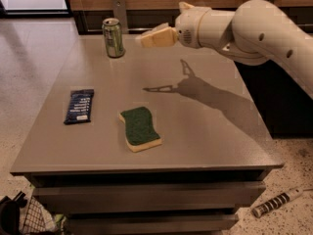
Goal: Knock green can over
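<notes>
The green can (113, 38) stands upright near the far left edge of the grey table (205, 146), silver top and pull tab showing. My gripper (143, 39) comes in from the right on a cream arm, held above the table at about the can's height. Its tip is a short way to the right of the can and apart from it. The arm's shadow falls on the table's middle.
A green-topped yellow sponge (140, 128) lies at the table's front middle. A dark blue snack packet (79, 106) lies at the left. A metal bracket (119, 11) stands behind the can. A wire basket (29, 218) and a striped tool (277, 202) lie on the floor.
</notes>
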Controlling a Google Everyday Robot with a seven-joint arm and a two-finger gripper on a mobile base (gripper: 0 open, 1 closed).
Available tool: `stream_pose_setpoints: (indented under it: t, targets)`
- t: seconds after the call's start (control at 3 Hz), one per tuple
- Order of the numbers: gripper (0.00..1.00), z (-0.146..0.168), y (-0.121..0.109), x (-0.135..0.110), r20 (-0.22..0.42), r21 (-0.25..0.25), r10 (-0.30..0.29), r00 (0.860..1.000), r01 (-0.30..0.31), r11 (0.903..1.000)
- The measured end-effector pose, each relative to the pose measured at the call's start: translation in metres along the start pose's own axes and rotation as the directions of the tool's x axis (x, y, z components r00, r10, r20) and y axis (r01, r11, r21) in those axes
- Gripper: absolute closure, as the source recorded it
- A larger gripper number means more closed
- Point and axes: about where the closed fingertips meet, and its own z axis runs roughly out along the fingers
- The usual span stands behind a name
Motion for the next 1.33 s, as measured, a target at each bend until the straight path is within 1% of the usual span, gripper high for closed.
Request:
stream_pose_setpoints:
  t: [0.33,0.67,1.0,1.33]
  targets:
    - [0.00,0.060,0.007,0.021,0.041,-0.055,0.056,0.998,-0.053,0.9971]
    - [0.00,0.089,0.005,0.028,0.059,-0.081,0.079,0.995,-0.074,0.9939]
    - [0.00,0.118,0.001,0.032,0.049,-0.110,0.093,0.994,-0.087,0.9901]
    - [0.00,0.142,-0.007,0.039,0.033,-0.117,0.099,0.994,-0.095,0.9886]
